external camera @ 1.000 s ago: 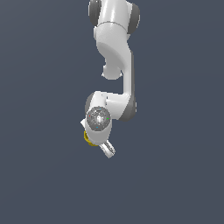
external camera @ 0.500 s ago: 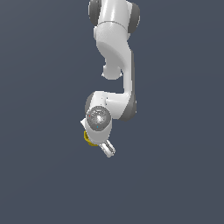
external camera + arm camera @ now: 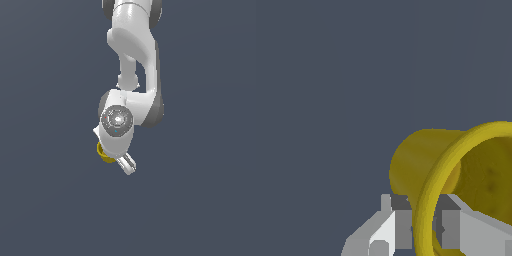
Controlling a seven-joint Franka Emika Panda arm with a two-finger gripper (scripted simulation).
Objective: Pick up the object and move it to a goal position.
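Note:
The object is a small yellow cup (image 3: 423, 162) lying tilted, its round rim facing the wrist camera. My gripper (image 3: 426, 229) is shut on the cup, with the rim's wall pinched between one grey finger (image 3: 402, 226) and the other at either side of it. In the exterior view only a sliver of the yellow cup (image 3: 104, 153) shows, at the exterior view's left of the white hand, which hides most of it. There my gripper (image 3: 118, 161) points downward, and the end of the white hand's body sticks out below the wrist.
The white arm (image 3: 137, 60) comes down from the top of the exterior view. A plain dark grey surface (image 3: 45, 200) surrounds it on all sides, and no other objects show in either view.
The visible end of the hand's body has shifted slightly toward the exterior view's right and a little upward. The cup stays in the grip and the arm has moved up.

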